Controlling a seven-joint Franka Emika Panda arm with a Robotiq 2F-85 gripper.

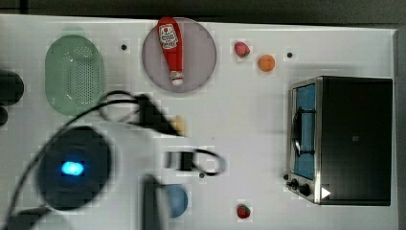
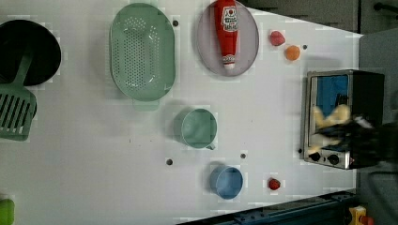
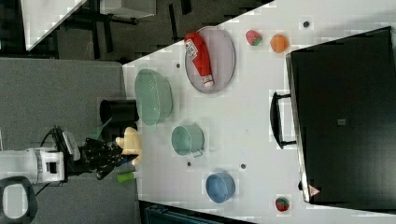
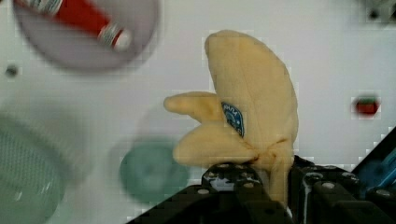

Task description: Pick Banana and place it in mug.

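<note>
The white surface (image 2: 94, 154) carries everything. Largest on it is the black toaster oven (image 3: 343, 116), whose dark top shows in the right view, while the left view shows its blue glass door (image 2: 331, 91) and knobs. Next comes the pale green perforated strainer (image 2: 142, 50), then the grey plate (image 1: 191, 67) with a red ketchup bottle (image 1: 171, 48) lying across it, cap toward the surface's middle. The left view also shows a black round pan (image 2: 28, 51) and a green slotted spatula (image 2: 14, 112) at the left view's left edge.

The mug (image 2: 198, 128) stands upright near the surface's middle, below the strainer in the left view, with the blue cup (image 2: 226, 182) a little further down; in the top view the arm covers that spot and only the blue cup's edge (image 1: 176, 200) peeks out.

The pincer (image 4: 268, 184) is clamped on the banana (image 4: 252, 102), a soft, pale yellow, peeled-looking toy held by its lower end, lifted clear of the surface. The wrist view shows the black fingers (image 4: 238, 179) pressing it and the mug (image 4: 152, 170), blurred, on the surface beyond it. The right view places the held banana (image 3: 130, 142) off the right view's left of the mug.

Smallest are the orange fruit (image 1: 266, 63) and two strawberries (image 1: 242, 49) (image 1: 243, 211).
</note>
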